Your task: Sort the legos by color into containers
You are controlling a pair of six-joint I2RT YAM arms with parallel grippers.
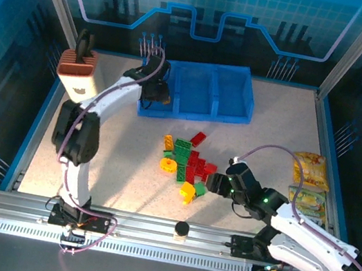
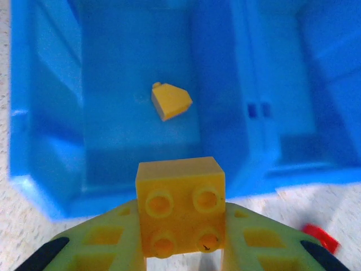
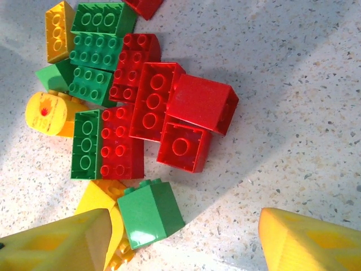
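Observation:
My left gripper [image 2: 180,240] is shut on a yellow four-stud lego [image 2: 180,206], held over the blue bin's left container [image 2: 51,118]. A yellow sloped piece [image 2: 171,101] lies on that container's floor. From above, the left gripper [image 1: 155,93] sits at the left end of the bin [image 1: 229,118]. The loose legos [image 1: 187,161], red, green and yellow, lie mid-table. My right gripper [image 3: 183,243] stands open at the pile's right edge. A green brick [image 3: 150,212] lies between its fingertips, close to the left finger [image 3: 56,245].
A white and brown box with a black handle [image 1: 80,72] stands at the left, beside the left arm. Yellow snack packets [image 1: 311,171] lie along the right edge. One red brick [image 2: 320,237] lies on the table in front of the bin.

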